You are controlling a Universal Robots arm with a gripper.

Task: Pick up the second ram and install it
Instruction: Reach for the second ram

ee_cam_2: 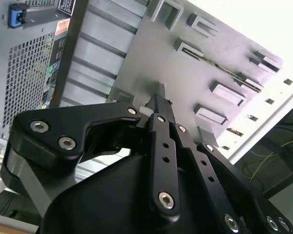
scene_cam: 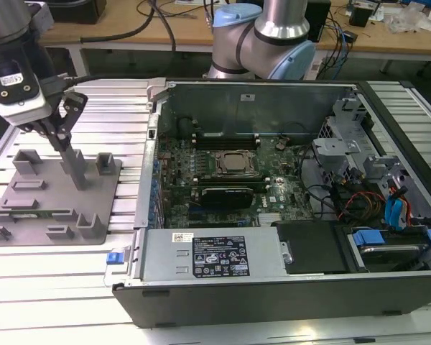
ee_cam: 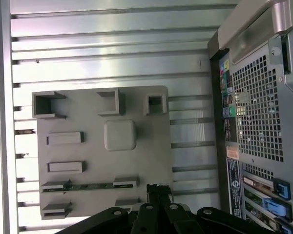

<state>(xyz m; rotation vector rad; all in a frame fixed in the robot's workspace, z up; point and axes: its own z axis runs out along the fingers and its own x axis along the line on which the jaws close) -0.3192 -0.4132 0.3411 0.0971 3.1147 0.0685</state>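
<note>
Ram: we see a thin green strip, the ram (scene_cam: pixel 36 213), sitting in slotted blocks along one edge of the grey plate (scene_cam: pixel 57 194), outside the computer case (scene_cam: pixel 273 305).
Ram, wrist views: it is a green line between two blocks in the first wrist view (ee_cam: pixel 90 185) and a thin line in the second wrist view (ee_cam_2: pixel 219 67).
Hidden: we cannot make out the ram's chips or sticker, and blocks cover its ends.
Gripper: the gripper (scene_cam: pixel 61 142) (ee_cam_2: pixel 157 100) (ee_cam: pixel 158 189) has black metal fingers drawn together with nothing between them. It hangs over the plate, well apart from the ram.
Post: a tall square grey post (scene_cam: pixel 75 169) stands by the fingertips; we cannot tell whether they touch.
Plate: matte grey plastic with boxy raised blocks.
Case: the lid is off, showing a green board (scene_cam: pixel 194 162) and a black card (scene_cam: pixel 230 194).
Labels: there are white and black stickers on the silver box (scene_cam: pixel 158 262); we do not read out the print.
Cut off: the arm runs out of the exterior view's top.
</note>
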